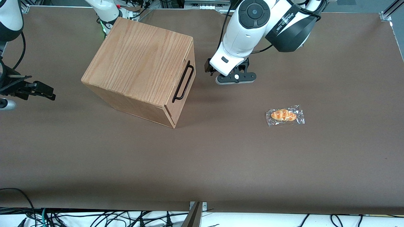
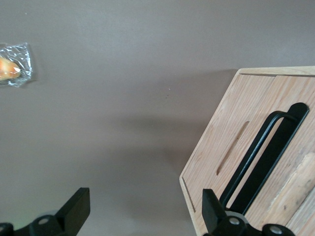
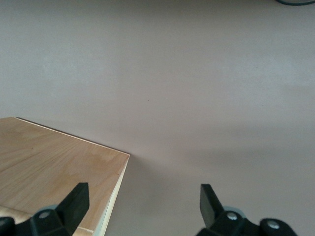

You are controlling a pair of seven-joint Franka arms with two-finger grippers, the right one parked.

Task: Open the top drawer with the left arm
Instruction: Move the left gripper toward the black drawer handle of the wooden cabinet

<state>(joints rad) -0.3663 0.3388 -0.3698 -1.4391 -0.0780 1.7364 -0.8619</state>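
The oak cabinet (image 1: 139,60) stands on the brown table with its front turned toward the working arm's end. The top drawer (image 1: 177,107) sits flush in it, shut, with its long black bar handle (image 1: 183,82) across the front. The left arm (image 1: 249,28) reaches down in front of the cabinet. Its gripper (image 1: 207,67) is open and empty, a short way in front of the handle and not touching it. In the left wrist view the gripper (image 2: 142,214) is spread wide, one finger (image 2: 211,209) overlapping the drawer front (image 2: 256,98) near the handle (image 2: 256,147).
A wrapped bread roll (image 1: 285,115) lies on the table toward the working arm's end, nearer the front camera than the gripper; it also shows in the left wrist view (image 2: 12,66). The right wrist view shows a corner of the cabinet top (image 3: 54,167).
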